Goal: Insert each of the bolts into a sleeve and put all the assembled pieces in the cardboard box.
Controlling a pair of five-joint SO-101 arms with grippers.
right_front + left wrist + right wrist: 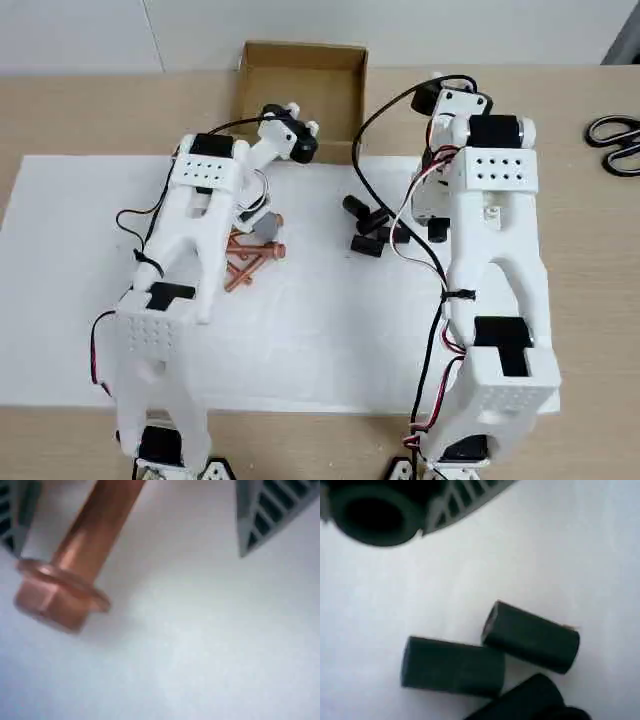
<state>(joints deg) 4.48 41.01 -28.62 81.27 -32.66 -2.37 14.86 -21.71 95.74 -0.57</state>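
Observation:
Several copper bolts [252, 258] lie on the white sheet under the left arm. My left gripper [263, 226] is down over them, open. In the left wrist view a flanged bolt [75, 565] lies between its grey fingers [267, 515], close to one of them, and the gripper [130, 555] is not closed on it. Black sleeves [368, 228] lie mid-sheet. My right gripper [436, 226] hangs just right of them, shut on a black sleeve [395, 527] that faces the camera with its open end. Loose sleeves [452, 667] lie below the right gripper [375, 520].
The cardboard box [305, 47] stands open at the back edge, between the two arms. Scissors [615, 142] lie at the far right on the wooden table. The white sheet [320, 340] covers the working area, and black cables trail over it near the sleeves.

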